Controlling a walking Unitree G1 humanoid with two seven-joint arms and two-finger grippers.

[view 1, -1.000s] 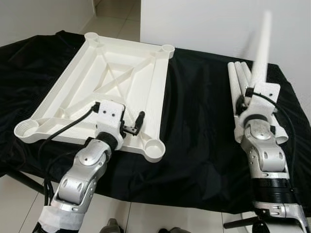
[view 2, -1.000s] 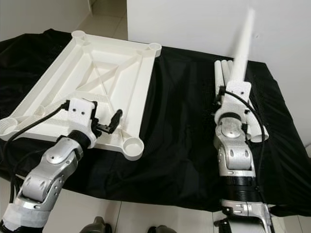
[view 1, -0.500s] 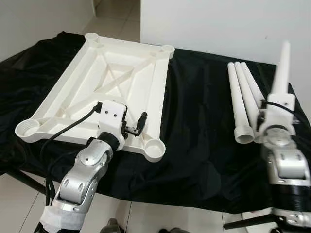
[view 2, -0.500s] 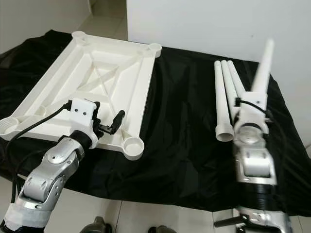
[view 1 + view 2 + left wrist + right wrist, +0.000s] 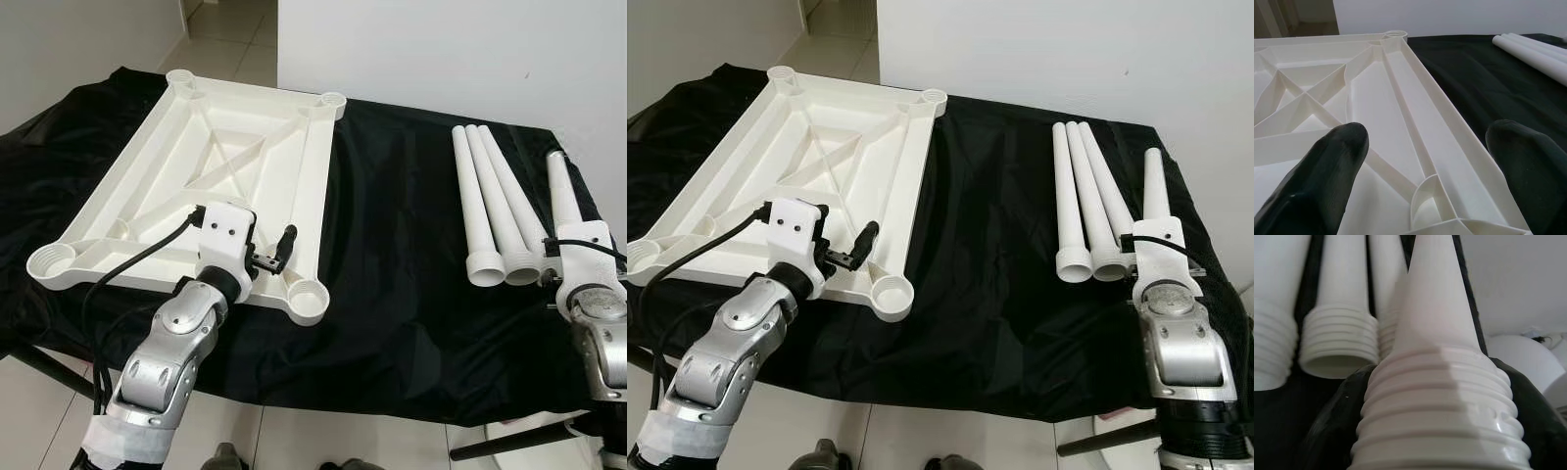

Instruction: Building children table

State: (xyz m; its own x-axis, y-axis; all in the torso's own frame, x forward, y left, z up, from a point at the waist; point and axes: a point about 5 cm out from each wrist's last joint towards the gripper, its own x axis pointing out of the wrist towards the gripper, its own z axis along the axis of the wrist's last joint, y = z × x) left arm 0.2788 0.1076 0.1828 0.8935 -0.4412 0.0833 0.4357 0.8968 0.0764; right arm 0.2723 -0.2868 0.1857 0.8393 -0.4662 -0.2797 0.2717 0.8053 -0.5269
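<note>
Tabletop (image 5: 220,166) inverted, right gripper (image 5: 1435,431) clasping leg (image 5: 563,191) near edge.

The right gripper (image 5: 1437,431) has swung its held table leg (image 5: 1154,191) down beside the three lying legs (image 5: 1083,211).

The tabletop (image 5: 211,186) lies left on the cloth (image 5: 392,255), three legs (image 5: 490,211) lie right.

Bright, even indoor light; head views sharp, shadows soft. The left pincer's fingertips (image 5: 1327,181) blur close up; the threaded table leg (image 5: 1440,406) looks soft.
</note>
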